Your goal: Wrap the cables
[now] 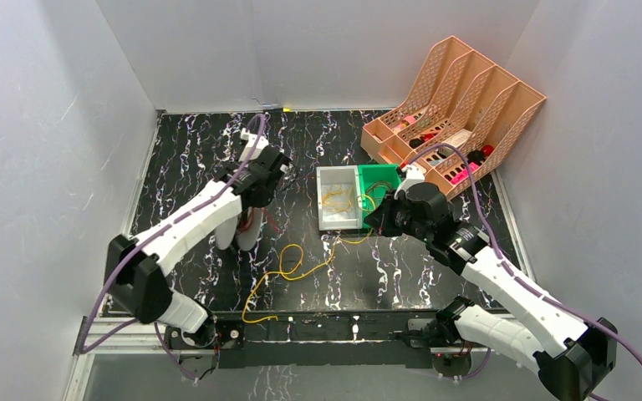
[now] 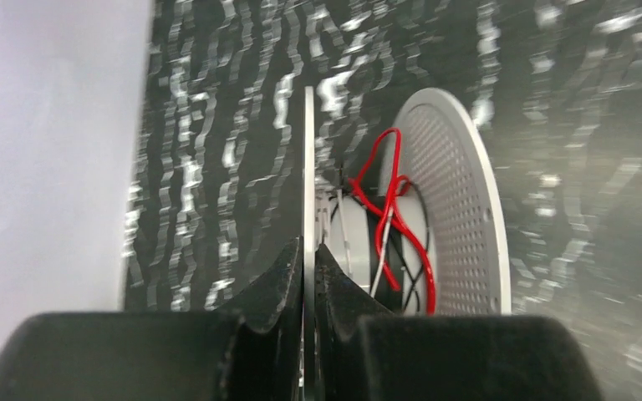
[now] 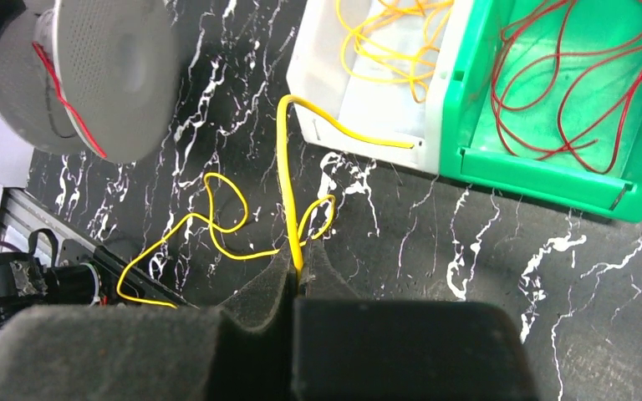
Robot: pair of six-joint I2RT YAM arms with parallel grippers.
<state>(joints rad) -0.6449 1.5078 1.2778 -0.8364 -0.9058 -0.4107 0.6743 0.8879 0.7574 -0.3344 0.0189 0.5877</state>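
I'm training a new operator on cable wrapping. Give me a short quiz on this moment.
1. True or false: the right gripper is shut on a yellow cable.
2. What lies in the green bin? A) white spools B) red wires C) pens
3. Fill in: the left gripper clamps the thin flange of a white ____.

Key: 1 true; 2 B; 3 spool.
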